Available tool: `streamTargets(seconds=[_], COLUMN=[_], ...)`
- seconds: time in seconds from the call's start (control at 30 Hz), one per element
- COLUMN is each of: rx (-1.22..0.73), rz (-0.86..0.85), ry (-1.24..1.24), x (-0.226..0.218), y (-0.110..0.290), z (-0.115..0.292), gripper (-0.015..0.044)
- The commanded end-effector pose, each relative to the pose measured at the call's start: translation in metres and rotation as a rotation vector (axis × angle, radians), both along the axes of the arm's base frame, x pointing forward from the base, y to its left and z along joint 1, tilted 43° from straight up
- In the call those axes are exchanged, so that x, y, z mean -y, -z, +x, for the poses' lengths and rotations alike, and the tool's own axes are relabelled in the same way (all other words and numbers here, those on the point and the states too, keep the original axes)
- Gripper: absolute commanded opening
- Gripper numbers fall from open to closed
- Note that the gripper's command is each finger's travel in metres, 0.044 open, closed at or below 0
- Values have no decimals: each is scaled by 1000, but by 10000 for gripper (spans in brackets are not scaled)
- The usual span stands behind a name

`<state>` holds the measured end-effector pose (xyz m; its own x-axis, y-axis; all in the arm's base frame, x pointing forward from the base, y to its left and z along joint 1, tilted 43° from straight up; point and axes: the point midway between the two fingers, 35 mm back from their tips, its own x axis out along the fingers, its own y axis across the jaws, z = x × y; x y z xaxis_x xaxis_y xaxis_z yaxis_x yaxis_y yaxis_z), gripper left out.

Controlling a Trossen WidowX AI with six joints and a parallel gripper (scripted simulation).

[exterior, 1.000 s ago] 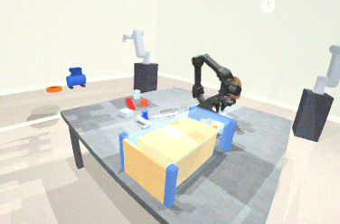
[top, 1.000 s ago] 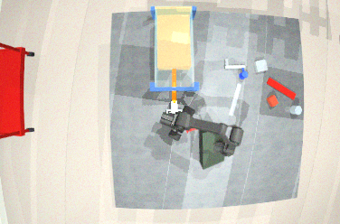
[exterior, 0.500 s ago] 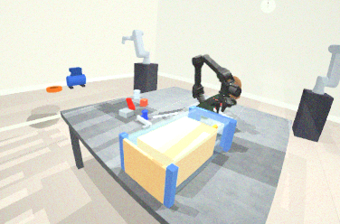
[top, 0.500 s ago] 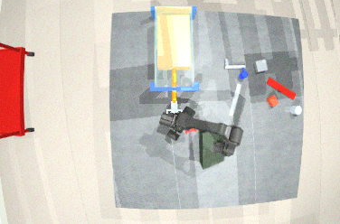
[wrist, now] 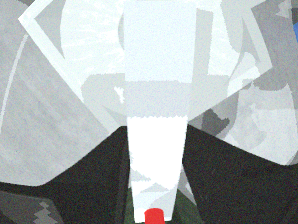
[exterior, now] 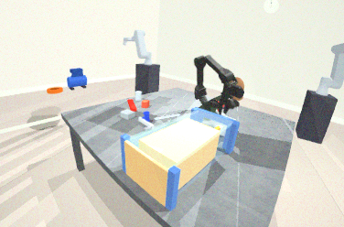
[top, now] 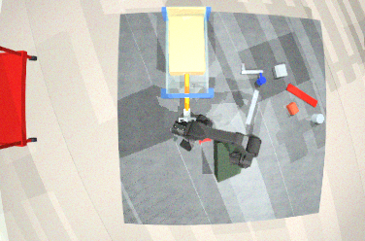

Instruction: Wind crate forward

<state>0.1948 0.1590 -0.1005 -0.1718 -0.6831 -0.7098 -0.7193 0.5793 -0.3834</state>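
At the cubby's mouth, the end effector (top: 185, 121) pinches the handle (wrist: 154, 156) over the winch (top: 186, 113), with the crate (top: 185, 45) straight ahead along the strap (top: 186, 85), short of the frame (top: 187, 94)

top: overhead, far | exterior: oblique, room-wide | wrist: close, downward | shared: bench (top: 146, 186)
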Motion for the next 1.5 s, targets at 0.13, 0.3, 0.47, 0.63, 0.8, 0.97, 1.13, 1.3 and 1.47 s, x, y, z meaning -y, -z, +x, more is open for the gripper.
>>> streamTargets(seconds=[0.13,0.3,0.47,0.63,0.8,0.97,1.13,1.3,1.47], rx=[16,47,48,17,3,-1,-29,-30,-2], rz=[-1,-6,-6,-1,1,2,6,6,2], ry=[17,53,54,18,2,-2,-35,-36,-3], x=[2,1,1,2,3,3,4,4,3], y=[4,5,5,4,3,3,2,3,3], z=[-1,-3,-3,-1,0,0,1,1,-1], gripper=[0,0,0,0,0,0,0,0,0])
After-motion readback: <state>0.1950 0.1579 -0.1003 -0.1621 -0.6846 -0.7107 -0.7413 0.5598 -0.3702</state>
